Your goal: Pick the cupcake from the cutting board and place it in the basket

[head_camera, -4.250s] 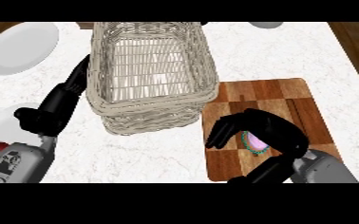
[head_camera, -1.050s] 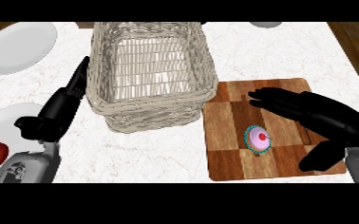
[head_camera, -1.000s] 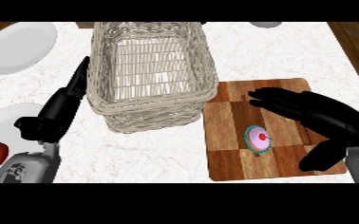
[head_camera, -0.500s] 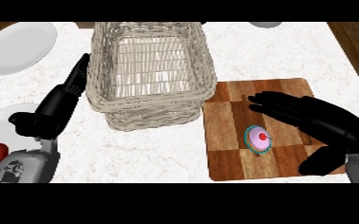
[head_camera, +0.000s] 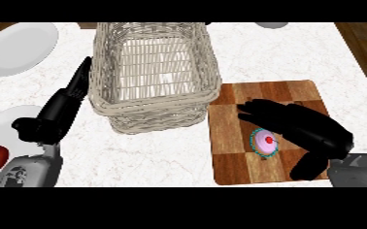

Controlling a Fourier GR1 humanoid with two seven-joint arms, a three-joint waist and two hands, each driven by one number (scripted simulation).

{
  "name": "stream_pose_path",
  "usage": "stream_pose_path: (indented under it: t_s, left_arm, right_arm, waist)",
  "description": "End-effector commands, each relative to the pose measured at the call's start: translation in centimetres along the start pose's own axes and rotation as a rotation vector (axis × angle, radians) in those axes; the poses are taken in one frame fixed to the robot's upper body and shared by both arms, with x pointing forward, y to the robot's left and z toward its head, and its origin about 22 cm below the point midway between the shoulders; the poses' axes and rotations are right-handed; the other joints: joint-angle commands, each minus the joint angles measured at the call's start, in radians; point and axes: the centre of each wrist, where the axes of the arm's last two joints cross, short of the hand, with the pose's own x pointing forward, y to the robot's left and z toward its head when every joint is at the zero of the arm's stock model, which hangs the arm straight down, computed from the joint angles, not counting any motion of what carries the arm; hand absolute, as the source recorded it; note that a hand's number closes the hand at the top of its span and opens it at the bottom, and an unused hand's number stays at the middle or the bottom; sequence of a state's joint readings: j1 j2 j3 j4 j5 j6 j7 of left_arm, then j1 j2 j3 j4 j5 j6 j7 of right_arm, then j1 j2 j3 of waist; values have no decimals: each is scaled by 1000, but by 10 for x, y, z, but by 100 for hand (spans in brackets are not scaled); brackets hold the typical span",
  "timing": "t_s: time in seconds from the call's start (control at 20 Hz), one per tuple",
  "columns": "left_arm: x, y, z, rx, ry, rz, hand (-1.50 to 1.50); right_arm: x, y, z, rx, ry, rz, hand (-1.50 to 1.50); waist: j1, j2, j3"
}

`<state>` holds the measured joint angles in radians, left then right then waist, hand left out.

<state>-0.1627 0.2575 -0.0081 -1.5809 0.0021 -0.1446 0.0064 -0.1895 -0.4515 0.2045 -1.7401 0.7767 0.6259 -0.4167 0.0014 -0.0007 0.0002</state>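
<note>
A small cupcake (head_camera: 264, 142) with pink icing, a red cherry and a teal wrapper sits on the wooden cutting board (head_camera: 231, 140) at the right. My right hand (head_camera: 308, 130) hovers over it, fingers stretched leftward above the cupcake and thumb low at the right; it holds nothing. The woven basket (head_camera: 153, 73) stands left of the board, with nothing inside. My left hand (head_camera: 58, 111) rests open against the basket's left wall, fingers pointing up.
A white plate (head_camera: 25, 46) lies at the far left corner and another plate (head_camera: 16, 121) shows under my left wrist. A grey dish (head_camera: 272, 24) sits at the far edge. White marble counter lies in front of the basket.
My right hand has lowered and slid left over the cupcake. The view has hardly shifted; my left hand stays beside the basket.
</note>
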Motion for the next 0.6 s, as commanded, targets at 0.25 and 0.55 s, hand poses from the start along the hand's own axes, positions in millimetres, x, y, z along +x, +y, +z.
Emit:
stream_pose_path:
  t_s: [0.25, 0.55]
  left_arm:
    - [5, 2, 11, -3, 6, 9, 0]
    - [5, 8, -1, -5, -5, -7, 0]
  right_arm:
    - [-12, 21, -20, 29, 46, 36, -150]
    - [-33, 24, -12, 49, 95, 44, -150]
  waist:
    - [1, 0, 0]
    - [0, 1, 0]
